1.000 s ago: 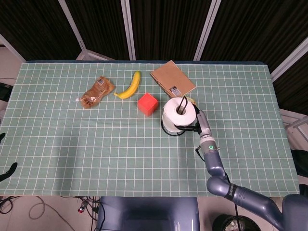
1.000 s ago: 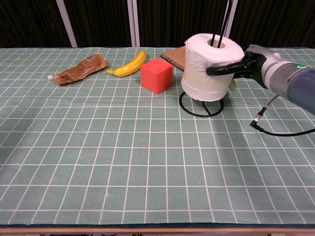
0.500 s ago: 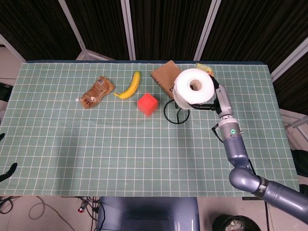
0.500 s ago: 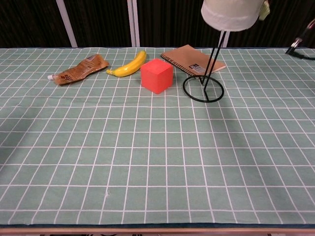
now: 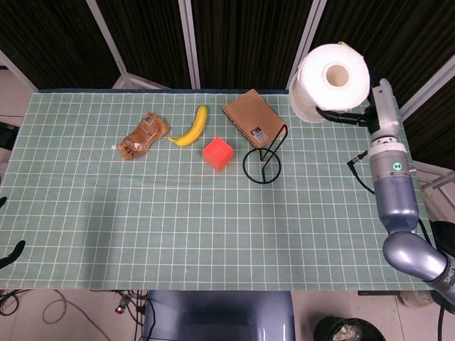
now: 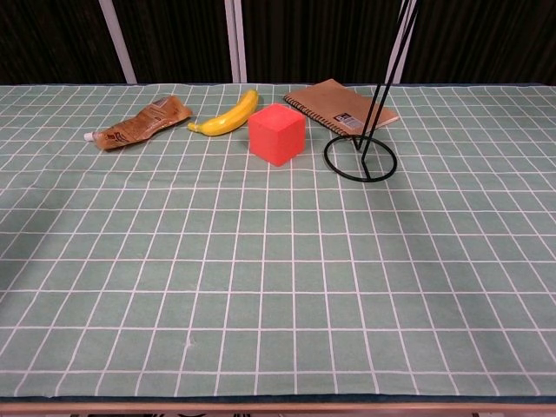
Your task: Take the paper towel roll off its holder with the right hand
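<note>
The white paper towel roll (image 5: 332, 83) is up in the air, gripped from its side by the right hand (image 5: 359, 114), clear of the black wire holder (image 5: 264, 158) down to the hand's left. The lift looks done; next it needs a bare patch for setting down. Beyond the holder lie a brown spiral notebook (image 5: 254, 118), red cube (image 5: 218, 153), yellow banana (image 5: 191, 128) and brown snack packet (image 5: 143, 135). Nothing blocks the way. The left hand isn't visible.

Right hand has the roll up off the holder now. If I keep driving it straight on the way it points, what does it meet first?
Probably nothing on the table: the right hand holding the paper towel roll points past the far edge toward the dark curtain. Depth is unclear from the head view.
</note>
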Available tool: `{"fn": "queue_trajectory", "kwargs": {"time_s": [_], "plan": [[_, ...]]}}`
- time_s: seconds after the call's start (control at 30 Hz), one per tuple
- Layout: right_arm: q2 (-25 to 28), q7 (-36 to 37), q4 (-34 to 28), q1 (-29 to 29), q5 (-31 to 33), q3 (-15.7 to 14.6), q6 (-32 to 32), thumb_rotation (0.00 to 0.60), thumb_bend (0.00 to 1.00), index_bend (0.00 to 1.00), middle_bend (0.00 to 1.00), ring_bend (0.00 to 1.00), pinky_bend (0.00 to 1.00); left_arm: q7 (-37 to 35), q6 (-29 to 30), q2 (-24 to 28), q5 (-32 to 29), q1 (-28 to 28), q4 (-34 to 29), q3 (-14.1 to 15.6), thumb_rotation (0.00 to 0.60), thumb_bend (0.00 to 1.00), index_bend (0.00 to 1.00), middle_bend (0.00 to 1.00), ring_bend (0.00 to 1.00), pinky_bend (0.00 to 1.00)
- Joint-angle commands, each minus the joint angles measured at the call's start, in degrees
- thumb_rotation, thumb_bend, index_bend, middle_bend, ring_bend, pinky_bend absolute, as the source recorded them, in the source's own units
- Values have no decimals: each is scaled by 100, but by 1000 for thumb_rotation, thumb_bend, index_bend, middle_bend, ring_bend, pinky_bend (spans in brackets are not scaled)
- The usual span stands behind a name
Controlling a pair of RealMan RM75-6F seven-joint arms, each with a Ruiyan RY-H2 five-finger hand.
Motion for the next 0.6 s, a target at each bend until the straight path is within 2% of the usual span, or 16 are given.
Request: {"fn": "queue_trajectory", "kwargs": {"time_s": [0.03, 0.17, 0.3, 0.6], "plan": [[241, 35, 45, -165, 35, -18, -90, 600, 63, 339, 296, 358, 190, 5, 7, -3, 12, -1, 0, 0, 600, 223, 95, 0, 0, 34], [444, 101, 92, -454, -119, -276, -381, 600, 64, 339, 297, 358, 190, 31, -4, -12, 15, -4, -1, 6, 600, 223, 95, 0, 0, 35], [486, 311, 231, -805, -548, -652, -805, 600, 63, 339, 296, 358, 190, 55, 13, -20, 25, 1, -9, 7, 600, 223, 95, 0, 0, 34], [44, 1020, 654, -1439, -2019, -1448, -1500, 600, 63, 339, 296, 347, 190, 108, -5, -42, -1, -8, -13, -3, 600, 223, 95, 0, 0, 34]]}}
